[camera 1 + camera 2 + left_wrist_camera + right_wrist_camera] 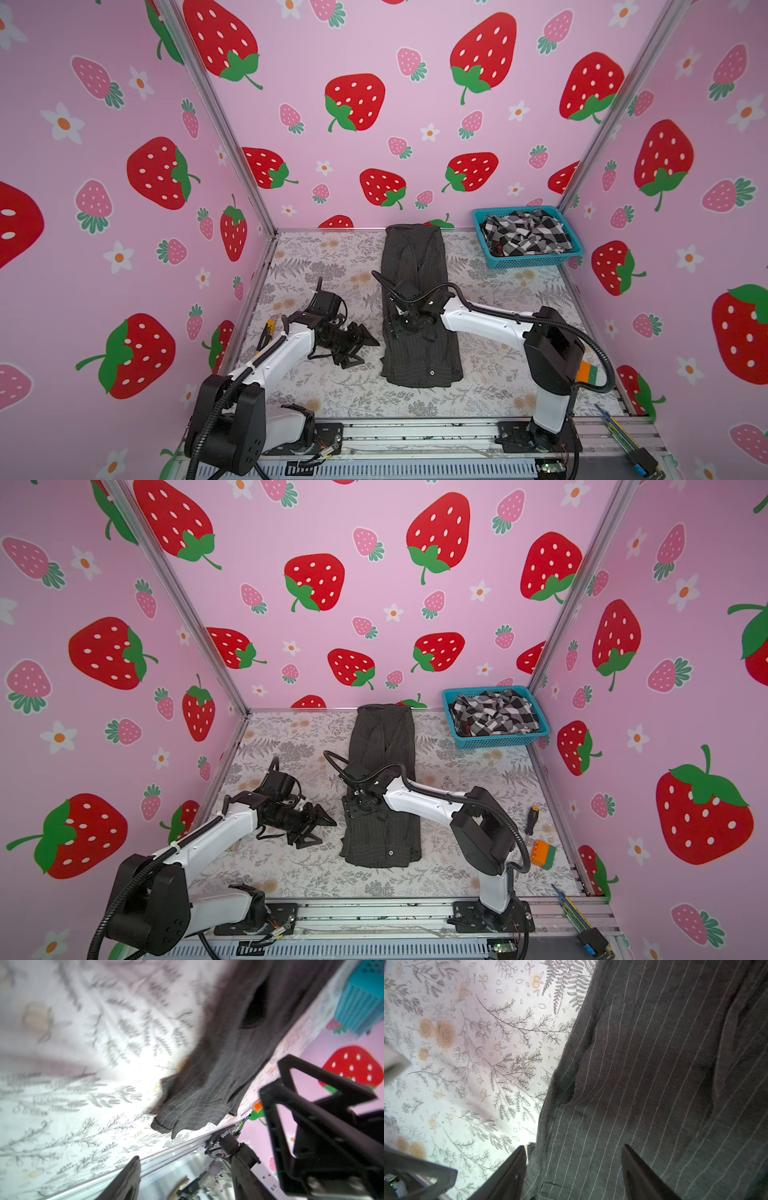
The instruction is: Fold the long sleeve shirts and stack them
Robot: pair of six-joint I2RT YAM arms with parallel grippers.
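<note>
A dark pinstriped long sleeve shirt (415,257) (382,737) lies in the middle of the table, folded into a long narrow strip that runs from front to back. My right gripper (399,328) (357,808) hangs low over the strip's near half. In the right wrist view it (574,1149) is open, with its fingers astride the striped cloth (654,1064) and gripping nothing. My left gripper (363,347) (320,829) (185,1167) stands open and empty just left of the shirt (218,1076). A black-and-white checked shirt (525,232) (496,712) lies crumpled in a basket.
The blue basket (536,261) (498,742) stands at the back right corner. A screwdriver (531,820) and an orange-and-green block (542,854) lie near the right wall, behind the right arm. A yellow-handled tool (268,328) lies by the left wall. Walls close in three sides.
</note>
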